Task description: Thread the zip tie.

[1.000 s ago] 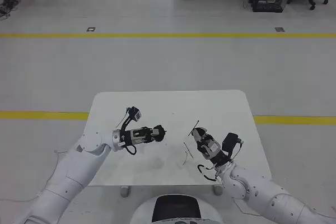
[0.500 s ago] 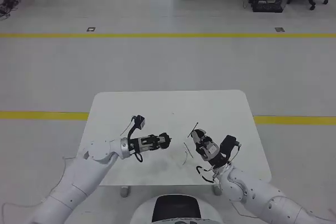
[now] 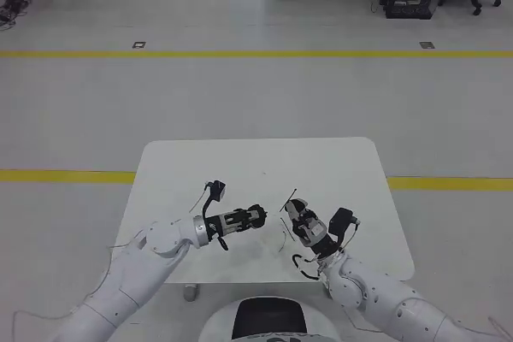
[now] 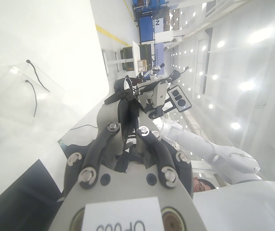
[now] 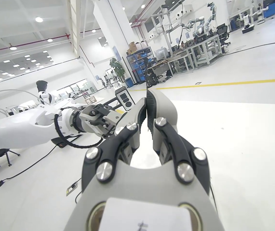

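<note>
Right end effector [image 3: 292, 207]: pinches the zip tie [image 3: 289, 198], barely shifted. Left end effector [image 3: 256, 214]: pressed shut, now much closer over the bench [image 3: 325, 162].

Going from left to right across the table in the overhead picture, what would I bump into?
The table at its left rim → left gripper → right gripper, its fingers shut on the thin black zip tie → the table's right rim.

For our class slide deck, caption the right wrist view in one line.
Right gripper shut on a thin black zip tie, tip protruding.
</note>
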Tool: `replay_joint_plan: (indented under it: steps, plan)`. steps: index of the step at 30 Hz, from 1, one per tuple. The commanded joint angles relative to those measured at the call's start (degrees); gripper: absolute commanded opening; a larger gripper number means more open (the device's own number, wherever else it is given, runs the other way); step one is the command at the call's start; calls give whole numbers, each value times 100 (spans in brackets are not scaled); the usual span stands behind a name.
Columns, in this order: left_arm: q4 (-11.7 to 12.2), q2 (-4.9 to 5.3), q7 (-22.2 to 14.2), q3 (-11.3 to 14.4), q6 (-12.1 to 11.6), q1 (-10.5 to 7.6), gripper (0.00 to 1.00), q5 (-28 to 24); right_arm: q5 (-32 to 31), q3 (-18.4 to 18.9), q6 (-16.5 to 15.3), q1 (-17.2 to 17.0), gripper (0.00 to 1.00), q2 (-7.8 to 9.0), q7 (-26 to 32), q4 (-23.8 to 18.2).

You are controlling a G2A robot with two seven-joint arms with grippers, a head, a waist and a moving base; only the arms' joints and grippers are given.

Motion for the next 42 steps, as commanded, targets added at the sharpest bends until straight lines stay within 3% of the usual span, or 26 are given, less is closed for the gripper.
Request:
replay_joint_plan:
  steps: [1,10,14,17,32,42]
  plan:
    - [0,0,0,0,0,0,0,0,0,0,0,0,0,0,0,0]
    - [0,0,0,0,0,0,0,0,0,0,0,0,0,0,0,0]
    - [-25,-11,169,47,6,35,0,97,8,15,21,-7,0,-5,53,-10]
    - [-18,-13,304,78,9,74,0,237,37,109,77,-49,0,-58,176,-52]
    - [-128,-11,792,74,90,215,0,487,57,180,-254,49,0,-533,527,385]
    - [-156,-8,861,53,119,239,0,508,21,230,-305,29,0,-604,561,455]
